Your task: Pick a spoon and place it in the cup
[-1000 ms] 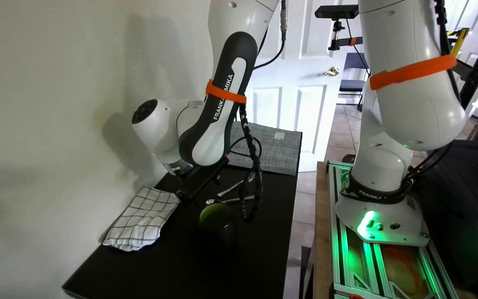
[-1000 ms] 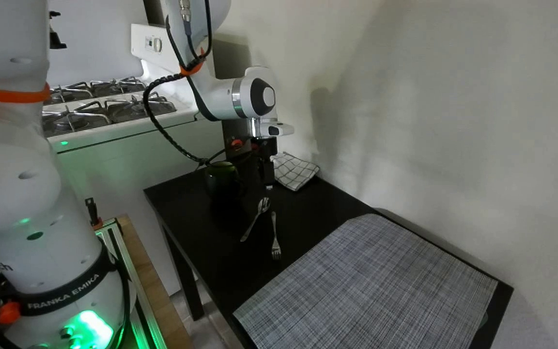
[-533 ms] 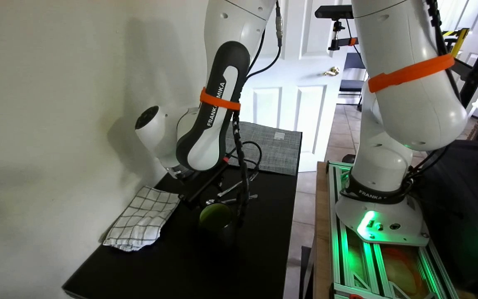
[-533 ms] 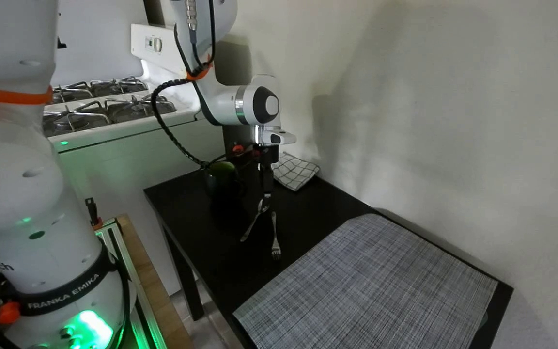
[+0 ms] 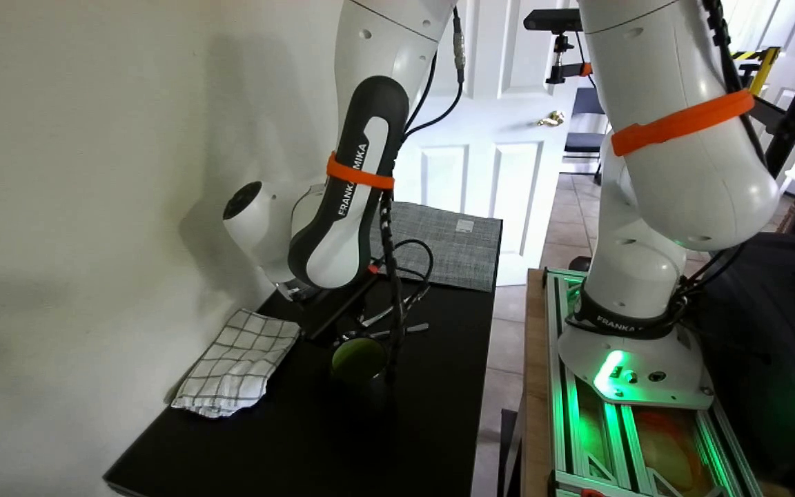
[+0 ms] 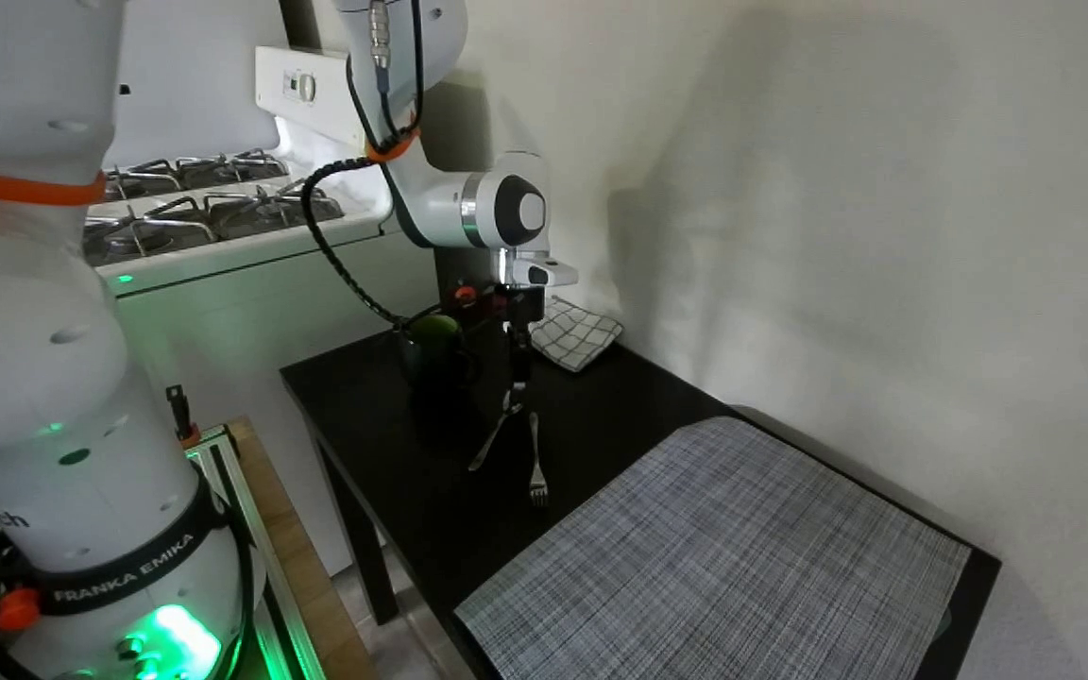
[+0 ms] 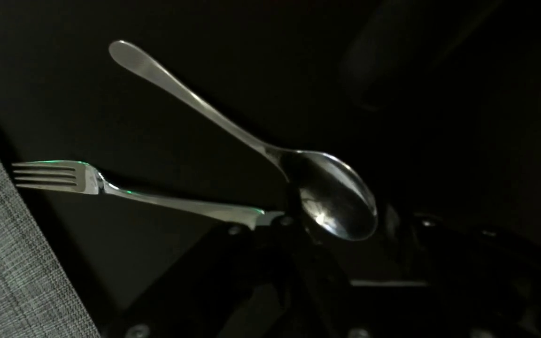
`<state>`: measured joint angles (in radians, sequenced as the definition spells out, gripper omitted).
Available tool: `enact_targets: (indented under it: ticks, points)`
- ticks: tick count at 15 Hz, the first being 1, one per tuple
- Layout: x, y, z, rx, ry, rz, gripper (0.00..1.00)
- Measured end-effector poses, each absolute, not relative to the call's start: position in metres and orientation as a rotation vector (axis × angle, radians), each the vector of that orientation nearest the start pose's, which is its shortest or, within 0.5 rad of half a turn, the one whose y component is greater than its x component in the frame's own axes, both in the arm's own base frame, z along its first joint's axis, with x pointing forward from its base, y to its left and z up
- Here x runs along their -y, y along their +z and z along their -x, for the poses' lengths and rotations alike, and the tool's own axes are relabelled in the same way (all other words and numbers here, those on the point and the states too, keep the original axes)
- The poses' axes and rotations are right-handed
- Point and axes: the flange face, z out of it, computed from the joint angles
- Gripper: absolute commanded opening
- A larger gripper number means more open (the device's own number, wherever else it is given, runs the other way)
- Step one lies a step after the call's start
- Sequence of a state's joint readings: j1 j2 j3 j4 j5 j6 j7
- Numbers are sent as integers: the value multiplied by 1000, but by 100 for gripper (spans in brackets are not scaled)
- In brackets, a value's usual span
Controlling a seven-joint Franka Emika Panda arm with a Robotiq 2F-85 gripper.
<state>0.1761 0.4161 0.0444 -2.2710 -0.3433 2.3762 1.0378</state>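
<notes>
The silvery spoon (image 7: 226, 123) lies on the black table, its bowl towards my gripper (image 7: 345, 218) and its handle pointing away. In the wrist view the bowl sits between my two dark fingers, the left one close along its edge and a dark gap showing on the right. I cannot tell whether the left finger touches it. My gripper (image 6: 518, 380) points down over the bowl end in an exterior view, partly open. The dark green cup (image 5: 358, 360) stands upright on the table beside the spoon. In an exterior view the cup (image 6: 433, 357) is left of my gripper.
A fork (image 7: 172, 202) lies close beside the spoon, its handle end running behind my left finger. A checkered cloth (image 5: 239, 366) lies at the wall side. The grey placemat (image 6: 733, 548) covers one end of the table. My arm's cable hangs near the cup.
My arm has come down, and the gripper has gone from above the spoon's bowl to a place around it. Spoon, fork, cup and cloth have kept their places.
</notes>
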Motion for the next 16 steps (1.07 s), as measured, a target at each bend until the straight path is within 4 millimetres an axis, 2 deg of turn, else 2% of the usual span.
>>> enact_targets:
  ticks: [2, 11, 13, 16]
  points:
    - [-107, 150, -486, -912, 249, 3333, 0]
    - [-107, 157, -494, -921, 214, 3330, 1]
    - [-107, 164, -497, -923, 192, 3325, 1]
    - [-109, 185, -504, -921, 102, 3295, 1]
